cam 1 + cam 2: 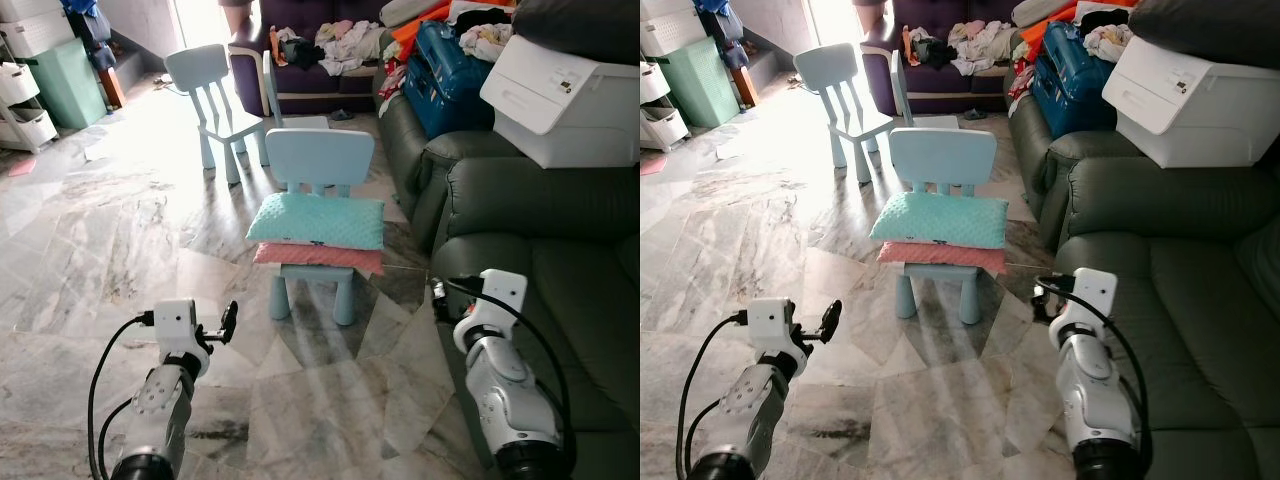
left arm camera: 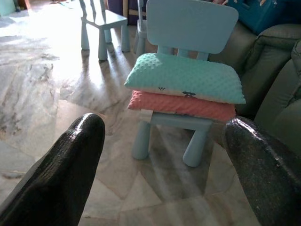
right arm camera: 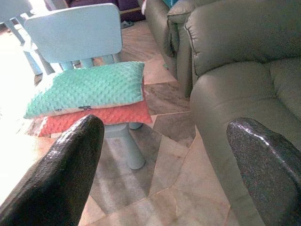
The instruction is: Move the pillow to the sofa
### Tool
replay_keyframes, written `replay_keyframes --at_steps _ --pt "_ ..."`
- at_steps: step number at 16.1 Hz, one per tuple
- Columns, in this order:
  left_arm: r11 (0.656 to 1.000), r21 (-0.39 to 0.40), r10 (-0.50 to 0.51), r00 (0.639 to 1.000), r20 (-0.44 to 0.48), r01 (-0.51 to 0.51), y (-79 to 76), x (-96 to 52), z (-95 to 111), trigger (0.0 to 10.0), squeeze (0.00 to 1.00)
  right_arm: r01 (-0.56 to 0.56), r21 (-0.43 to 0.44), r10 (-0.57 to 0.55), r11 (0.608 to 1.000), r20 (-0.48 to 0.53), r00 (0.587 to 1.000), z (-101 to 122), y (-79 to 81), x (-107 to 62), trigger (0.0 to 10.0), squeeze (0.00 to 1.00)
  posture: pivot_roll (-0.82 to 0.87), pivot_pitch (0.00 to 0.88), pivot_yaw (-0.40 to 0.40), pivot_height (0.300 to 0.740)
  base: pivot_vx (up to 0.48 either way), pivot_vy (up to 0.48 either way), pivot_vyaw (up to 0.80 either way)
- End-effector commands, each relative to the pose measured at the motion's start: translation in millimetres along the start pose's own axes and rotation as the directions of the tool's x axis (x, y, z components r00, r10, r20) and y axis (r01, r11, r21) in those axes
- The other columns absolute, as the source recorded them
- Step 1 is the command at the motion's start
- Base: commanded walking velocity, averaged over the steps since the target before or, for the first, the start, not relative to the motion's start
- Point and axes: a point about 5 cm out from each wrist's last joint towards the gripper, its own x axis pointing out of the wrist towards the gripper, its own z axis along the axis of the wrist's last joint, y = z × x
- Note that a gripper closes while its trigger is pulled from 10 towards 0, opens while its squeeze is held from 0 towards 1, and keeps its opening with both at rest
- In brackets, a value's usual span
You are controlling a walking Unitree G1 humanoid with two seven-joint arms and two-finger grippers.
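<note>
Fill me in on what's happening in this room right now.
The robot stands facing a small light-blue chair that carries two stacked pillows, a teal pillow on top of a pink pillow. The left gripper and right gripper are both raised, open and empty, short of the chair. The grey sofa sits on the robot's right. Nothing has been picked up yet.

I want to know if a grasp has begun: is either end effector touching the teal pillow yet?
Apart. The left eye view shows bare floor between the teal pillow on the small chair and both the left end effector and right end effector.
</note>
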Motion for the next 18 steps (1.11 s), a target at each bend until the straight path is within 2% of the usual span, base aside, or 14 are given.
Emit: replay_keyframes --at_steps 1,5,8,9,10,14,15,18 --pt "1.000 0.029 -0.010 1.000 -0.008 0.010 1.9 -2.0 1 10.0 0.00 0.021 0.018 -0.021 1.000 0.009 1.000 4 -1.1 -1.5 10.0 0.00 -0.06 0.000 0.006 0.740 0.000 0.000 0.00" --pt "1.000 0.026 0.007 1.000 0.008 -0.008 6.5 -8.8 7 10.0 0.00 0.014 -0.026 -0.013 1.000 0.028 1.000 4 8.1 -7.9 10.0 0.00 -0.03 0.018 0.017 0.740 0.000 0.000 0.00" --pt "1.000 0.027 0.000 1.000 0.006 0.000 6.5 -11.4 9 10.0 0.00 -0.002 -0.011 0.002 1.000 0.029 1.000 7 12.6 -10.7 10.0 0.00 -0.04 0.030 0.019 0.740 0.000 0.000 0.00" --pt "1.000 0.028 -0.002 1.000 0.003 0.002 5.7 -12.1 10 10.0 0.00 -0.030 -0.053 0.032 0.998 0.030 0.999 7 13.1 -13.3 10.0 0.00 -0.04 0.036 0.022 0.740 0.000 0.000 0.00" --pt "0.999 0.027 -0.017 1.000 0.000 0.017 1.4 -12.8 11 10.0 0.00 -0.079 -0.049 0.080 0.996 0.014 0.997 4 12.5 -16.5 10.0 0.00 -0.04 0.042 0.029 0.740 0.000 0.000 0.00" --pt "0.999 0.022 -0.035 0.999 -0.010 0.035 -2.0 -14.6 14 10.0 0.00 -0.039 -0.073 0.039 0.997 -0.002 0.999 2 9.2 -18.8 10.0 0.00 -0.04 0.040 0.033 0.740 0.000 0.000 0.00" --pt "0.999 0.013 -0.035 0.999 -0.009 0.035 -2.9 -13.7 16 10.0 0.00 -0.043 -0.085 0.041 0.996 -0.026 0.999 1 8.8 -19.8 10.0 0.00 -0.05 0.042 0.032 0.740 0.000 0.000 0.00" --pt "1.000 0.012 -0.023 1.000 -0.005 0.023 -3.5 -13.1 19 10.0 0.00 -0.053 -0.104 0.051 0.993 -0.016 0.999 2 8.7 -20.9 10.0 0.00 -0.05 0.044 0.028 0.740 0.000 0.000 0.00"
